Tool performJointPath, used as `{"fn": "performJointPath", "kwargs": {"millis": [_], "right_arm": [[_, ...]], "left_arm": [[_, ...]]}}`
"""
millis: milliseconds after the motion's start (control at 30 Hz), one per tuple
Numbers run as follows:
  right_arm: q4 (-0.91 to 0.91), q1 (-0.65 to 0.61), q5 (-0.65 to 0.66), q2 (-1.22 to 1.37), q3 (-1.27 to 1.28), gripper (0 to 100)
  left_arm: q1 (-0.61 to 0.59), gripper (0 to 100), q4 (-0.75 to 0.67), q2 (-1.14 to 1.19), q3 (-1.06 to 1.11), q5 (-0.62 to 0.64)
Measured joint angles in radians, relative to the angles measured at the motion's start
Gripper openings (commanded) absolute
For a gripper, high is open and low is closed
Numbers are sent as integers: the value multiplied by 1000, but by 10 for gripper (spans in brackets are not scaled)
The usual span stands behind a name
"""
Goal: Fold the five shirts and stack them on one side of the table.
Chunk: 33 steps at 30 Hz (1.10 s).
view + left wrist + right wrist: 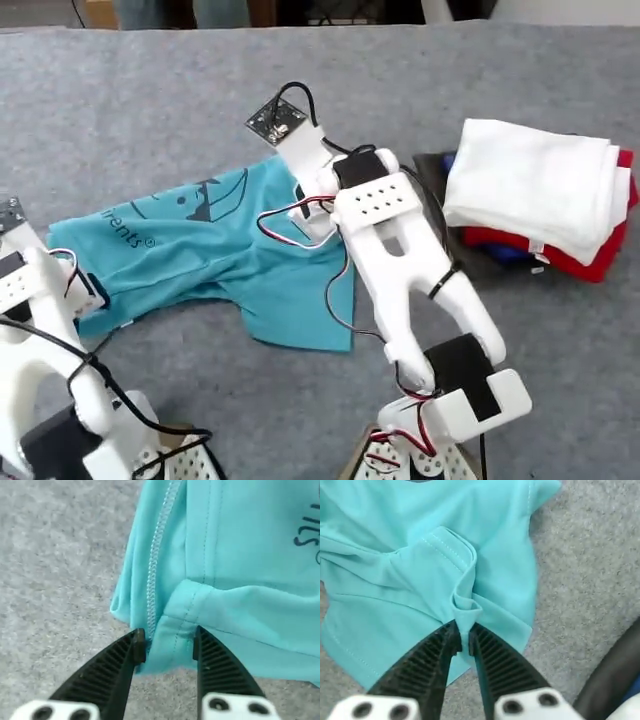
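Fingers (437, 652) of the right gripper (463, 630) are pressed together on a thin ridge of fabric. The left gripper (167, 640) has its fingers open either side of a thicker hem fold. The grey felt-covered table (150, 90) carries a crumpled teal cotton shirt with dark print (190, 250), lying from the centre out toward 9 o'clock. The right hold sits at the shirt's 2 o'clock end, the left gripper at its 8 o'clock corner. At 3 o'clock on the table sits a stack of folded shirts (530, 185), white on top over red, blue and a dark one. This looks like the last shirt, not yet folded. The next move probably calls for the left gripper to close, then both holds to lift and draw apart, flattening it before any fold.
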Motion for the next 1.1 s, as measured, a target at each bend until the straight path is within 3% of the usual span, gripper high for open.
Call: {"fn": "performJointPath", "kwargs": {"millis": [467,667,1100], "right_arm": [[0,0,0,0,0,14],[0,0,0,0,0,14],[0,0,0,0,0,14]], "left_arm": [[0,177,-2,282,-141,2],[9,96,-2,295,-150,2],[80,91,18,299,-180,2]]}}
